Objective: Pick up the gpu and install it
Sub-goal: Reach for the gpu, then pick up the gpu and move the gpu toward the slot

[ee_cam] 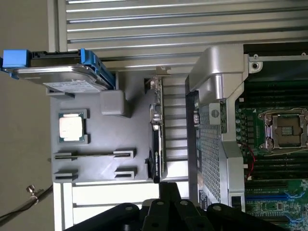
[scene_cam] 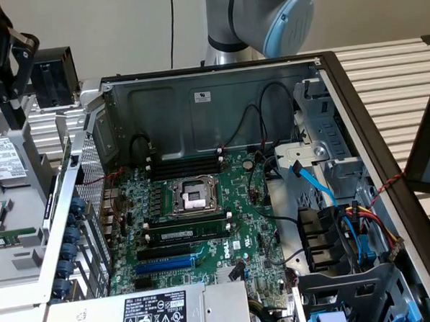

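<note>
Though cut off at the frame's edge, the gripper [ee_cam: 168,191] looks shut and empty — gpu [ee_cam: 156,139] seen edge-on.

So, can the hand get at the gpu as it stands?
Probably yes: the gpu stands on edge in the gray tray, nothing covering it, though the hand is shut.

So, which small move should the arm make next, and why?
Probably open the gripper: it is shut, while the small black graphics card with a green board stands on edge on the grey tray, not yet gripped.
</note>
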Motion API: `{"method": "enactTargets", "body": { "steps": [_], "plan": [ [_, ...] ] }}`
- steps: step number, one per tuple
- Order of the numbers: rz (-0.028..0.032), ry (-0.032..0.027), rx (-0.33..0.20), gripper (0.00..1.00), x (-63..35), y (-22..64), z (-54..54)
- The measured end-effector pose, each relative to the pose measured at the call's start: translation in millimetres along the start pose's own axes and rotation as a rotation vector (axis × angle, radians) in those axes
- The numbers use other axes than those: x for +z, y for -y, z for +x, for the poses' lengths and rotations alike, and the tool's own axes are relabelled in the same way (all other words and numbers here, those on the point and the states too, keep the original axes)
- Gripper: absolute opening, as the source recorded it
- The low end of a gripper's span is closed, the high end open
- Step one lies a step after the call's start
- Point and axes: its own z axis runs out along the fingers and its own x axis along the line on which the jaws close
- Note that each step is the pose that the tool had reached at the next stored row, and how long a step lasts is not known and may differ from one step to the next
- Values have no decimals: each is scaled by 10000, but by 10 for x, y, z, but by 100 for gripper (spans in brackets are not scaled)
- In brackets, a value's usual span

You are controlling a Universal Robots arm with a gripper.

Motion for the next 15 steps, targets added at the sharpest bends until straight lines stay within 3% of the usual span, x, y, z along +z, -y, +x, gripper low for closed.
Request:
{"method": "enactTargets", "body": {
  "steps": [5, 15],
  "plan": [
    [0, 0, 0, 11, 9, -49, 64],
    [1, -1, 0, 11, 69, -69, 126]
  ]
}}
